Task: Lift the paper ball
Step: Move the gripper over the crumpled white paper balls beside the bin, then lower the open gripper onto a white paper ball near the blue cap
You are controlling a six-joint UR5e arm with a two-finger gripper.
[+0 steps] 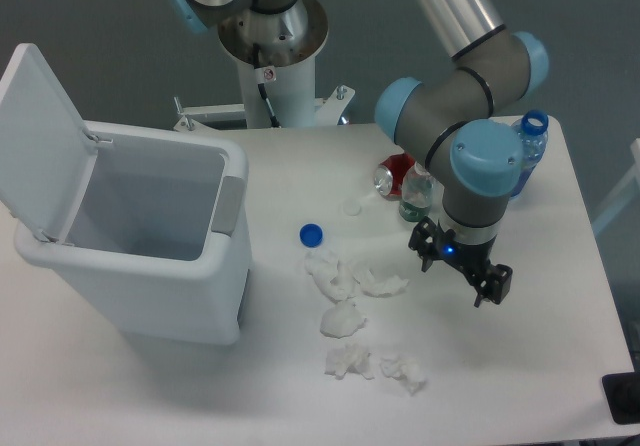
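Note:
Several crumpled white paper balls lie on the white table to the right of the bin: a cluster (335,276), one beside it (384,285), one below (342,319), and two nearer the front edge (349,362) (405,372). My gripper (459,271) hangs above the table to the right of the papers, about level with the upper cluster. Its two black fingers are spread apart with nothing between them. It touches no paper.
A white bin (140,241) with its lid up stands at the left. A blue bottle cap (311,234) and a clear cap (351,207) lie near the papers. A red can (393,177), a small bottle (416,196) and a blue-capped bottle (528,151) stand behind the gripper.

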